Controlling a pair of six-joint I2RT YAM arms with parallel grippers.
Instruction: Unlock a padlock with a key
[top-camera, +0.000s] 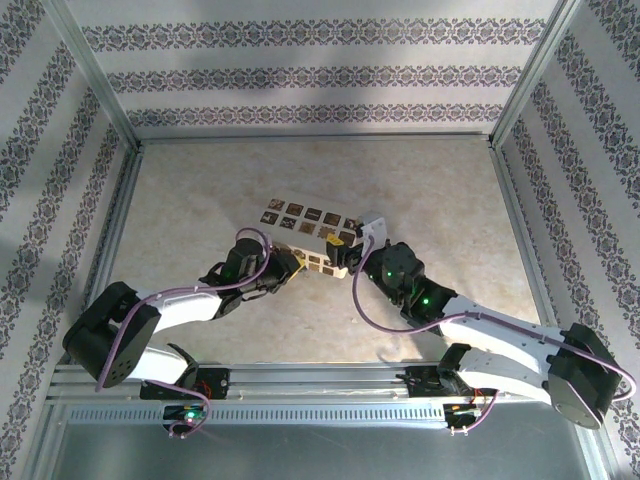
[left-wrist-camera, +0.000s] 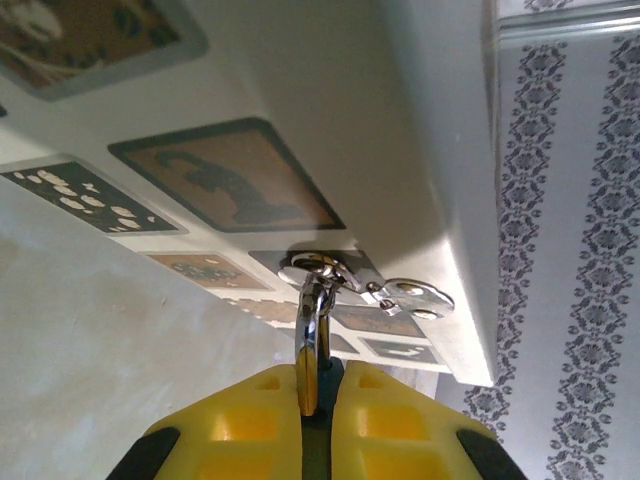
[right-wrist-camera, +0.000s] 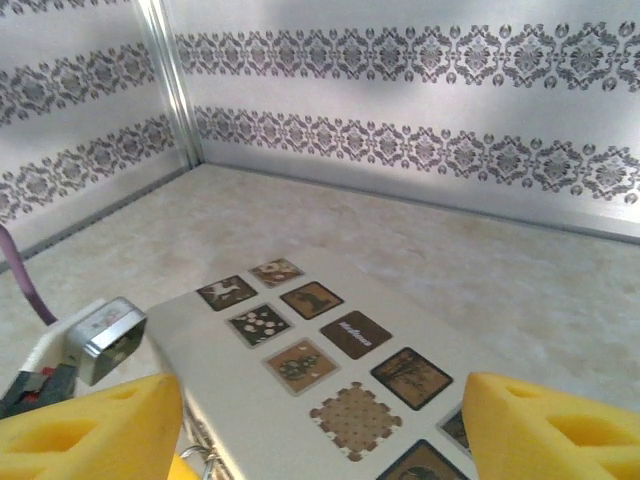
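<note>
In the left wrist view, my left gripper (left-wrist-camera: 318, 385) is shut on the padlock (left-wrist-camera: 312, 335). Its silvery shackle runs up from between the yellow fingers into the metal hasp (left-wrist-camera: 400, 295) on the side of the cream box (left-wrist-camera: 300, 100). A dark sliver of the lock's body shows between the pads. My right gripper (right-wrist-camera: 320, 445) is open, its yellow fingers (right-wrist-camera: 545, 430) spread wide over the near end of the box lid (right-wrist-camera: 300, 330), with nothing between them. The key is hidden. From above, the left gripper (top-camera: 297, 263) is at the box's near side and the right gripper is over its right end.
The cream box with dark square tiles lies at an angle mid-table on the beige surface (top-camera: 200, 190). Patterned walls with metal frame posts (right-wrist-camera: 170, 80) enclose the table. Purple cables (top-camera: 360, 305) loop along both arms. A grey metal block on a white mount (right-wrist-camera: 105, 335) sits left of the right fingers.
</note>
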